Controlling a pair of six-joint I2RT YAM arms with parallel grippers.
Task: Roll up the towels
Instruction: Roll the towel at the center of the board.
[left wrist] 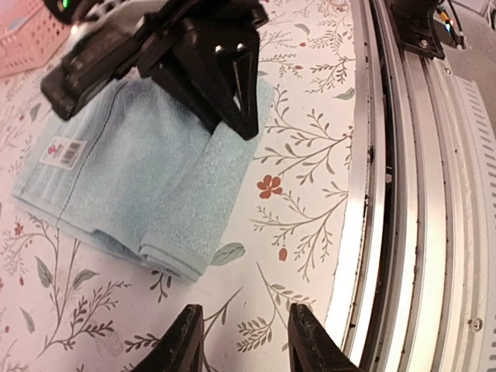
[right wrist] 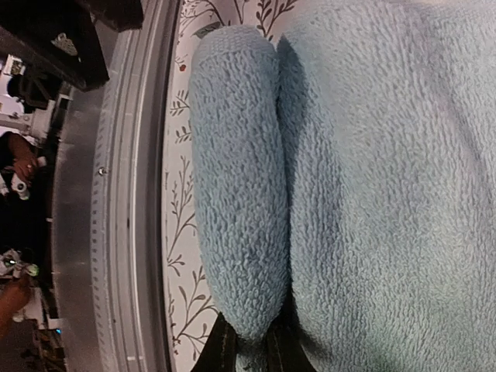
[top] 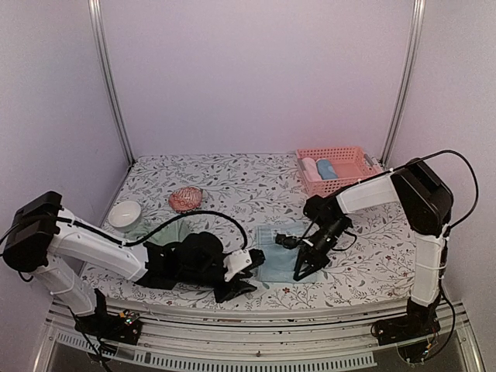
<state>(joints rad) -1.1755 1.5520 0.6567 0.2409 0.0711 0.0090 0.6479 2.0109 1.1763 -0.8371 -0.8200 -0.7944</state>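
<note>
Pinching blue towel [right wrist: 364,194] rolled edge; R tool [top: 299,273]

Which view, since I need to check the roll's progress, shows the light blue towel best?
Left wrist: most of the light blue towel lies in frame, its rolled edge and label clear. Top external shows it small and partly covered. Right wrist shows only a close-up of the rolled edge.

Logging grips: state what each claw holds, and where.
Right claw pinches the light blue terry towel by its folded near edge; left claw is open, holding nothing.
</note>
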